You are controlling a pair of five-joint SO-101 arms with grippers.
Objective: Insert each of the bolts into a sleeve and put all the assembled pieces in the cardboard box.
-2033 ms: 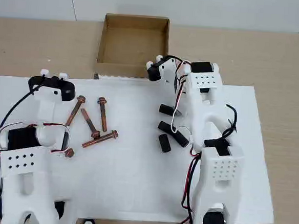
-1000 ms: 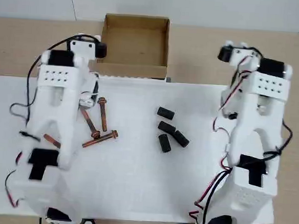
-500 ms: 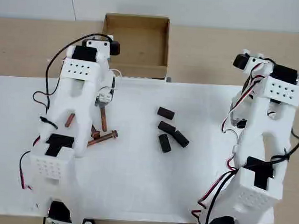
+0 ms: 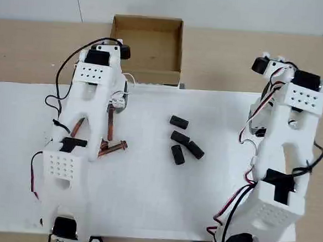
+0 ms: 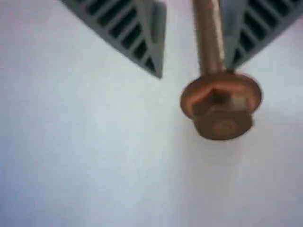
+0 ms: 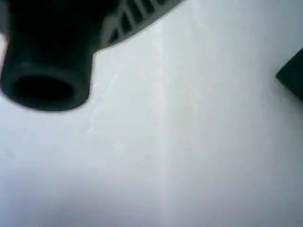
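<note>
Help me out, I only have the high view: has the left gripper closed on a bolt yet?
Observer: No. The left gripper is open, with a bolt shaft against one finger and a gap to the other.
Operator: And the right gripper?
Observer: It holds a sleeve, open end showing.
Operator: Where is the bolt head?
Observer: Out past the fingertips.

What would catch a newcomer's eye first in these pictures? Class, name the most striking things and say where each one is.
A copper bolt shows head-first inside the open left gripper, against the white sheet. A black sleeve is clamped in the right gripper, hollow end toward the camera. Four more sleeves lie mid-sheet, the cardboard box beyond them.
</note>
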